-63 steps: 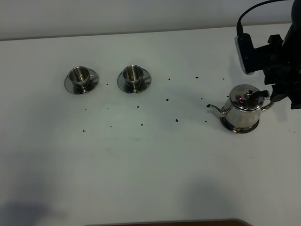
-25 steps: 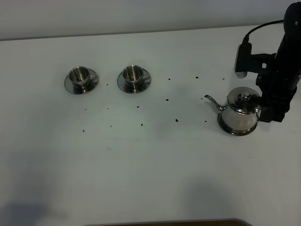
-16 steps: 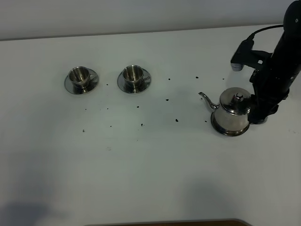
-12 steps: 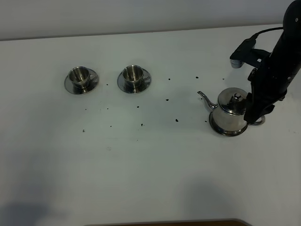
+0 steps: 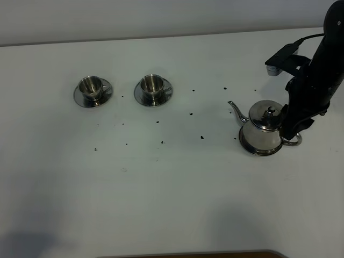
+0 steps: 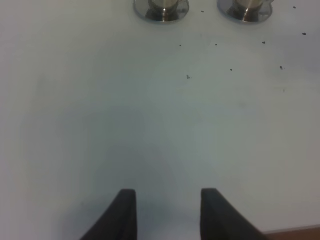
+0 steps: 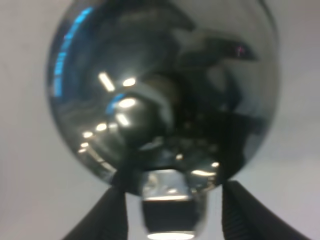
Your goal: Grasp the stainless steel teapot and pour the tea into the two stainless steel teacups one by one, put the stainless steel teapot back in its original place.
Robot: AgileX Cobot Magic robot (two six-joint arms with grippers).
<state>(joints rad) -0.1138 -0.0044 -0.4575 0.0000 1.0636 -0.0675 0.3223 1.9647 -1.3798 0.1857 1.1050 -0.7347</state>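
Note:
The stainless steel teapot (image 5: 262, 129) stands upright on the table at the right, spout to the left and loop handle (image 5: 295, 141) to the right. Its foot shows a wider steel rim (image 5: 258, 149); I cannot tell the original place disc apart from it. My right gripper (image 5: 292, 131) is at the handle. In the right wrist view the teapot (image 7: 160, 90) fills the frame and my right gripper (image 7: 175, 212) is open, with gaps either side of the handle (image 7: 170, 207). The two teacups (image 5: 91, 86) (image 5: 152, 84) stand on saucers at the far left. My left gripper (image 6: 167, 215) is open and empty.
Dark tea specks (image 5: 202, 137) lie scattered on the white table (image 5: 172, 188) between the cups and the teapot. The left wrist view shows both saucers (image 6: 161, 9) (image 6: 245, 10) far ahead of the fingers. A grey wall runs behind the table's far edge.
The right gripper swung down beside the teapot to its handle. The teapot slid left across the table and turned, its spout now pointing more toward the back.

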